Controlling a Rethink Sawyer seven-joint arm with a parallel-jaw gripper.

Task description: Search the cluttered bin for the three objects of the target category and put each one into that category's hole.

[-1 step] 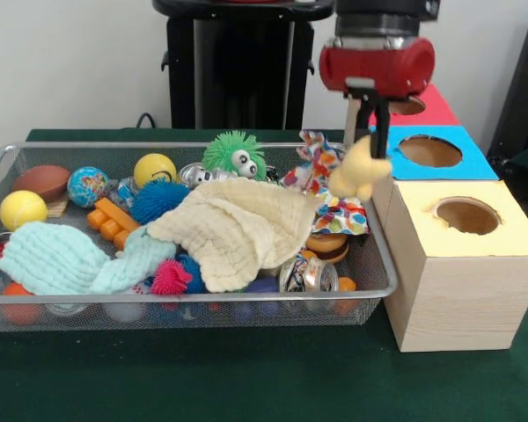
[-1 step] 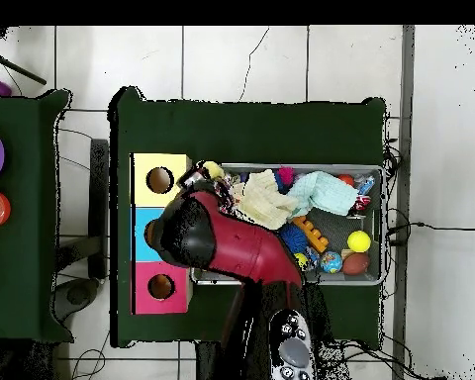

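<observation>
Over the bin's right-hand rim in the front view, we see the gripper (image 1: 376,132) hanging from the red wrist with its jaws clenched on a pale yellow soft object (image 1: 359,170), which dangles below them with its long axis roughly upright, clear of the wire bin (image 1: 202,303) and its clutter. From the held piece, the yellow box (image 1: 462,264) and its hole (image 1: 466,215) lie toward four o'clock, the blue box (image 1: 440,151) toward two o'clock, and the red box (image 1: 422,105) beyond that. We judge the coming move turns on that offset: a short carry sideways, then a release above the yellow hole if yellow is indeed the matching category. In the overhead view, the arm covers most of the gripper; we make out the yellow object (image 2: 212,170) just at the bin's nine o'clock end, with the yellow box's hole (image 2: 160,180) at nine o'clock from it, near but not yet beneath.
</observation>
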